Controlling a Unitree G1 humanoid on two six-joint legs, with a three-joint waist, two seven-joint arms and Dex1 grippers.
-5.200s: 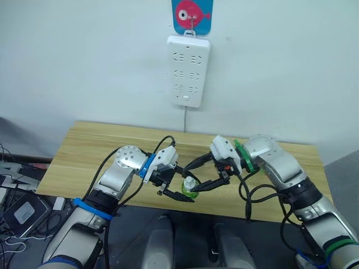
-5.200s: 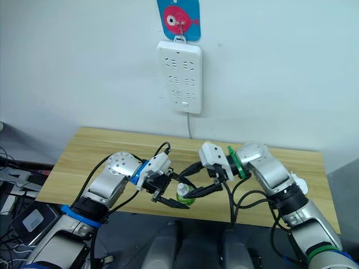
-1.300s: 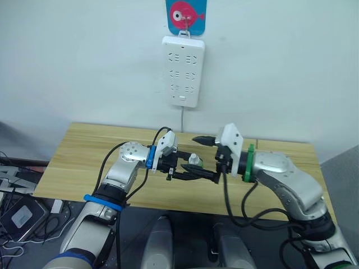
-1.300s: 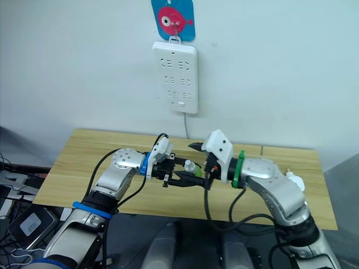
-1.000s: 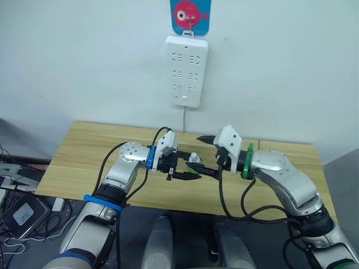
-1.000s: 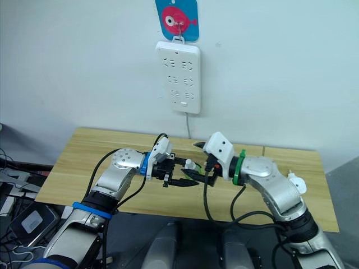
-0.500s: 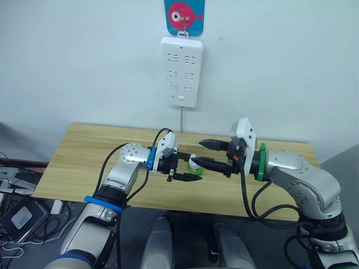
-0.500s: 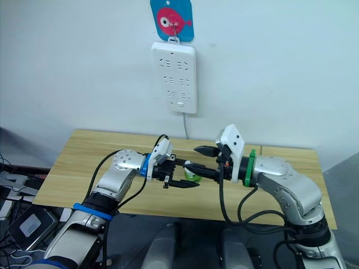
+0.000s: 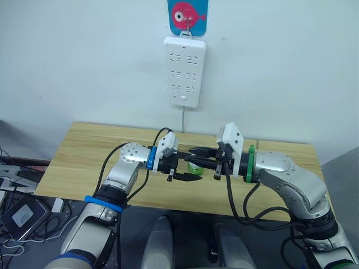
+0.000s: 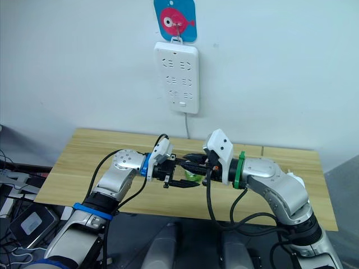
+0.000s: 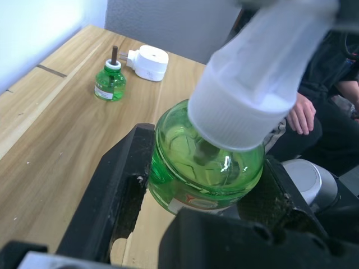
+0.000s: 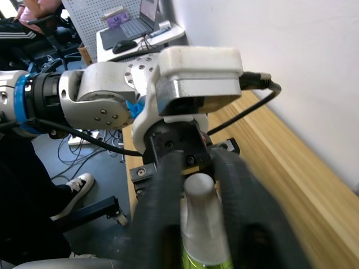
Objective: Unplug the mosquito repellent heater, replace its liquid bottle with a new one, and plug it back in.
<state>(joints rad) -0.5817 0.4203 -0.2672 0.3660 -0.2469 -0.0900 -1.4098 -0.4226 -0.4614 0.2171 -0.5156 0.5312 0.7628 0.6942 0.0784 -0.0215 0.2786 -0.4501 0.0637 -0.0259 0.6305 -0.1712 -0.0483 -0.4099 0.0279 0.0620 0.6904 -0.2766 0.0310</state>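
Gripping the green liquid bottle (image 11: 205, 168) in our left gripper (image 9: 182, 168), we are pinching its white cap (image 12: 199, 224) with our right gripper (image 9: 203, 158), likely to twist it off next.

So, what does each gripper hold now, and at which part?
The left gripper clamps the green bottle at its round body. The right gripper closes on the bottle's white cap.

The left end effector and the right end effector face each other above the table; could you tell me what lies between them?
A green liquid bottle with a white cap, shown in both wrist views.
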